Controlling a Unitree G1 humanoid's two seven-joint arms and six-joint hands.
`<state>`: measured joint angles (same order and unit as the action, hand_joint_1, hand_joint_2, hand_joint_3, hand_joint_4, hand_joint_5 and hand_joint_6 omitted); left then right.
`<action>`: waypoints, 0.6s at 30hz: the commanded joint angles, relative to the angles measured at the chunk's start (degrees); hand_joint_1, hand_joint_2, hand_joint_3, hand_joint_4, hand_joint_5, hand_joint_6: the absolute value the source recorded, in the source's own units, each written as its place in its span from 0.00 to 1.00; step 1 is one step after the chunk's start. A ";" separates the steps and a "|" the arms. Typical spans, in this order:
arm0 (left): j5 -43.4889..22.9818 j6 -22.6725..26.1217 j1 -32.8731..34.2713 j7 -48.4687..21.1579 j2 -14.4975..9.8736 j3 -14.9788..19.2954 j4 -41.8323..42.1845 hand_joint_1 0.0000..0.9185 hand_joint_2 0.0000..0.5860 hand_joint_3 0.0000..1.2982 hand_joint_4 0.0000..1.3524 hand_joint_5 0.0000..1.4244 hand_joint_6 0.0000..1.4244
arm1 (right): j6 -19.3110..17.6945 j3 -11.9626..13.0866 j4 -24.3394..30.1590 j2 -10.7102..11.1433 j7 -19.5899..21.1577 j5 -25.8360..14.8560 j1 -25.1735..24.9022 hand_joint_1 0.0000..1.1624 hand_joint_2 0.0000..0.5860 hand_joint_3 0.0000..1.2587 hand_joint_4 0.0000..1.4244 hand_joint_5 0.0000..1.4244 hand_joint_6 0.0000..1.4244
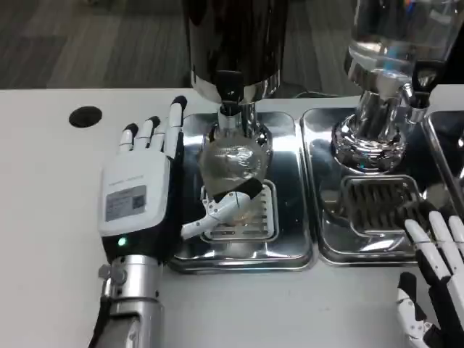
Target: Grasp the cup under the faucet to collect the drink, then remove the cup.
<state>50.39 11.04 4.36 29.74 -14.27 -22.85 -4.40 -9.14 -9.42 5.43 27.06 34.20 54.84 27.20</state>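
Note:
A clear plastic cup (pixel 232 161) stands on the left steel drip tray (pixel 286 243), directly under the faucet (pixel 230 93) of the dark dispenser. My left hand (pixel 138 185) lies just left of the cup, back up. Its fingers (pixel 151 134) point straight toward the rear, beside the cup and not wrapped on it. The thumb (pixel 228 205) reaches across the front of the cup near its base. I cannot tell whether any drink is in the cup. My right hand (pixel 435 279) rests at the lower right, fingers spread, holding nothing.
A second dispenser (pixel 391 43) with a clear tank stands on the right drip tray (pixel 326 217), its grate (pixel 380 199) just ahead of my right hand. A black round hole (pixel 85 116) sits in the white table at the far left.

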 commanded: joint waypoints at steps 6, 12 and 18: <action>2.67 -2.28 -11.04 -2.57 -4.19 2.92 15.48 0.00 0.05 0.05 0.00 0.07 0.03 | 1.16 -1.29 0.74 -0.71 -1.83 1.41 -1.96 0.09 0.97 0.09 0.00 0.00 0.00; 3.66 -3.35 -11.61 -5.49 -5.29 4.18 20.17 0.00 0.07 0.08 0.00 0.06 0.03 | 2.56 -2.31 1.59 -1.53 -2.32 2.94 -1.94 0.10 0.96 0.08 0.00 0.00 0.00; 6.05 -4.36 -7.54 -10.03 -4.62 3.66 22.86 0.00 0.09 0.10 0.00 0.05 0.02 | 4.67 -1.87 5.64 -1.91 -3.12 4.38 0.38 0.13 0.97 0.08 0.00 0.00 0.00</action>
<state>55.00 7.59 -5.70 21.94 -19.26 -18.88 17.10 -5.36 -11.83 8.42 25.27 31.34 58.66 25.87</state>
